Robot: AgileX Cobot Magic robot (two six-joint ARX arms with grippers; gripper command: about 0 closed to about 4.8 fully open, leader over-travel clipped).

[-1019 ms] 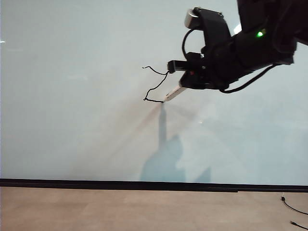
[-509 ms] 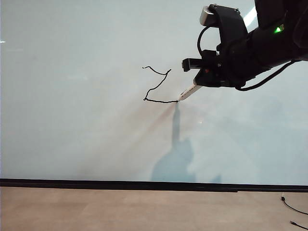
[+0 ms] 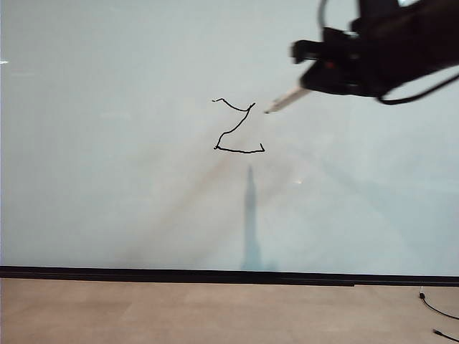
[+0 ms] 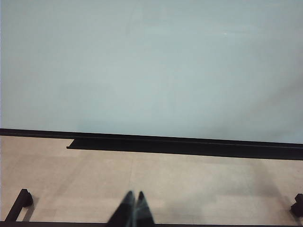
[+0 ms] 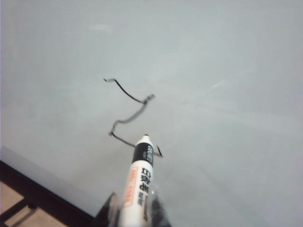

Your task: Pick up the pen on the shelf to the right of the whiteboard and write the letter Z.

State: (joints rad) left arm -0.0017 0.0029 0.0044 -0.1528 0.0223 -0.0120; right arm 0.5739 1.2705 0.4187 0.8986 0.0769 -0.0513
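Observation:
The whiteboard (image 3: 107, 179) fills the exterior view. On it stands the letter Z (image 3: 237, 129), a wobbly thin black line. My right gripper (image 3: 310, 84) is up and to the right of it, shut on the pen (image 3: 287, 99). The pen's dark tip points down-left and hangs clear of the board, just right of the Z's top stroke. In the right wrist view the white pen (image 5: 138, 184) sticks out between the fingers of the right gripper (image 5: 135, 210), with the letter Z (image 5: 130, 116) beyond its tip. My left gripper (image 4: 134, 196) is shut and empty, low over the floor. The shelf is out of view.
A black strip (image 3: 215, 274) runs along the board's bottom edge above the tan floor (image 3: 215, 315). Black cables (image 3: 437, 309) lie on the floor at the lower right. Dark frame feet (image 4: 19, 203) show low in the left wrist view.
The pen drew the Z's bottom stroke to the right. The right gripper then rose up and right, taking the tip off the board. The left arm stayed still.

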